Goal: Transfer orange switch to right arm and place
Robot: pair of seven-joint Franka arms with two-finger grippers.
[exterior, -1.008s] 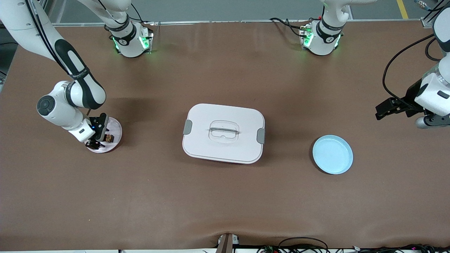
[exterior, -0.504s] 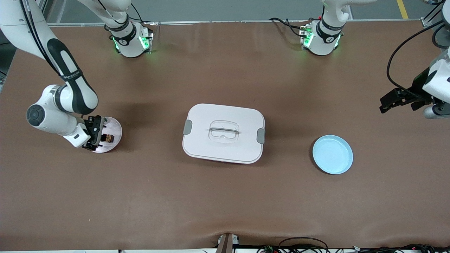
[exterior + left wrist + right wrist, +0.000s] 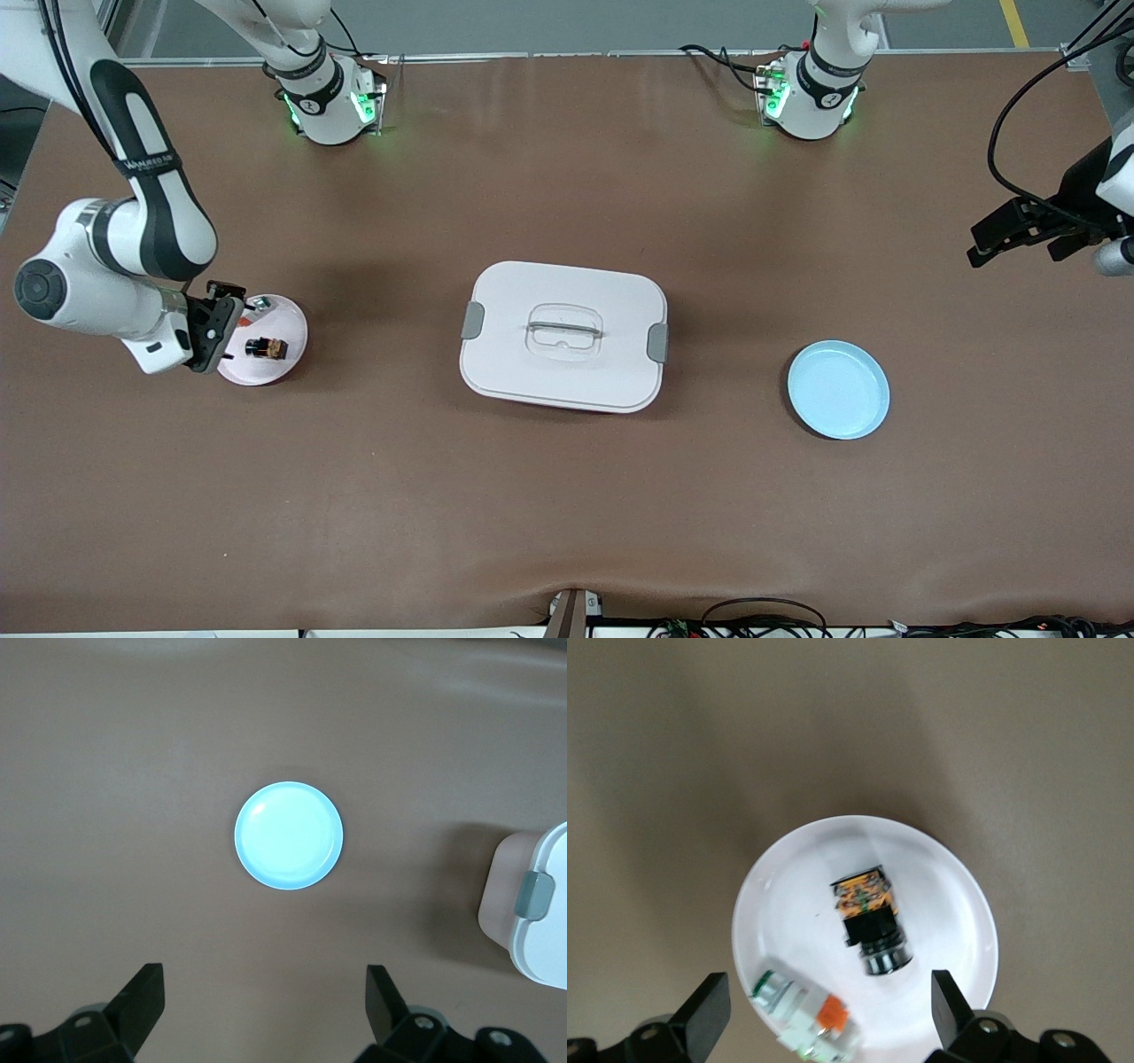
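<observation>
The orange switch (image 3: 266, 348) (image 3: 868, 912), a tiny black block with an orange face and a short cylindrical end, lies on its side on a small pale round plate (image 3: 290, 365) (image 3: 948, 895) near the right arm's end of the table. My right gripper (image 3: 221, 330) (image 3: 828, 992) hangs open just over the plate's edge, apart from the switch and holding nothing. Out at the left arm's end, my left gripper (image 3: 1014, 252) (image 3: 263, 983) hangs open and empty above bare table.
A small silvery-clear part with a red-orange bit (image 3: 802, 1014) shares the pale plate. A white lidded box (image 3: 563, 335) (image 3: 536, 930) sits mid-table. A light blue plate (image 3: 838, 390) (image 3: 289, 835) lies between the box and the left arm's end.
My right gripper has risen almost straight up from the pale plate, leaving the orange switch lying there. The left gripper has drifted toward the robots' bases.
</observation>
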